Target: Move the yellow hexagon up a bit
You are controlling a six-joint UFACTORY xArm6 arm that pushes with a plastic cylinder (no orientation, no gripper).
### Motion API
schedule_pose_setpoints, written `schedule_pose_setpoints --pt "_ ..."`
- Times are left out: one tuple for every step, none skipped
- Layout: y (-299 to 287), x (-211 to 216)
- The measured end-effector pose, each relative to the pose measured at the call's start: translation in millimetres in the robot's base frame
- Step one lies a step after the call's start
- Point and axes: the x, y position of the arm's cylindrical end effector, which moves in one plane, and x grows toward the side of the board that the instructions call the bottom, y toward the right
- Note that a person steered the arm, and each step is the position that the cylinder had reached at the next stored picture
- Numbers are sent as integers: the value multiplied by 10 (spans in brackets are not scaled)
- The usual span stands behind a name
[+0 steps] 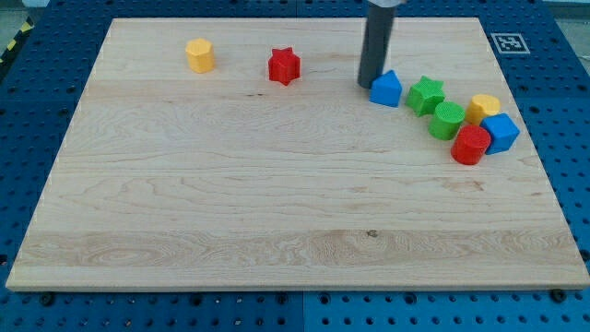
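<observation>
Bare board surrounds the yellow hexagon (199, 54) (nearest obstacle: the red star (284, 66), well apart).

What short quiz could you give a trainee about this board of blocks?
1. True or false: my tip touches the yellow hexagon.
2. Which block is nearest my tip? A) red star B) blue block C) green star
3. Fill in: the hexagon lies to the view's ____ of the red star.

Key: 1 false, the tip stands well to the view's right of it; 2 B, it sits just at the block's left side; 3 left.
</observation>
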Motion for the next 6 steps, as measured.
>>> schedule_pose_setpoints --pt "266 180" --pt "284 319" --pt "-41 436" --pt "-724 439" --pt "-1511 357" --pt "-2344 87"
